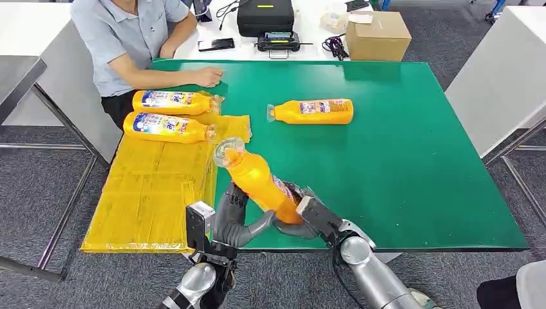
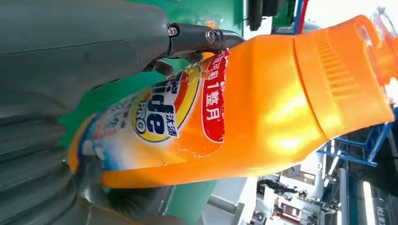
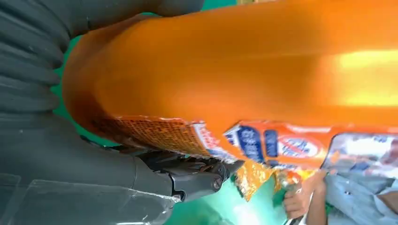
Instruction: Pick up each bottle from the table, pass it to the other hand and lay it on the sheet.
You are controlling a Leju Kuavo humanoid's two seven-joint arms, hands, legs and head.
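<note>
An orange bottle (image 1: pixel 257 180) is held tilted above the near edge of the green table (image 1: pixel 399 180), cap end pointing up and away. My left hand (image 1: pixel 235 215) is open beside its lower body on the left. My right hand (image 1: pixel 309 215) grips its base from the right. In the left wrist view the thumb (image 2: pixel 197 37) lies over the labelled bottle (image 2: pixel 263 108). In the right wrist view dark fingers (image 3: pixel 197 176) close under the bottle (image 3: pixel 234 70). Two more bottles (image 1: pixel 174 102) (image 1: pixel 169 126) lie on the yellow sheet (image 1: pixel 148 193). Another bottle (image 1: pixel 313 111) lies on the green table.
A person sits at the far left corner with a hand (image 1: pixel 207 77) resting on the table near the sheet. Behind the green table a white table carries a cardboard box (image 1: pixel 376 35), a black case (image 1: pixel 265 18) and a phone (image 1: pixel 216 44).
</note>
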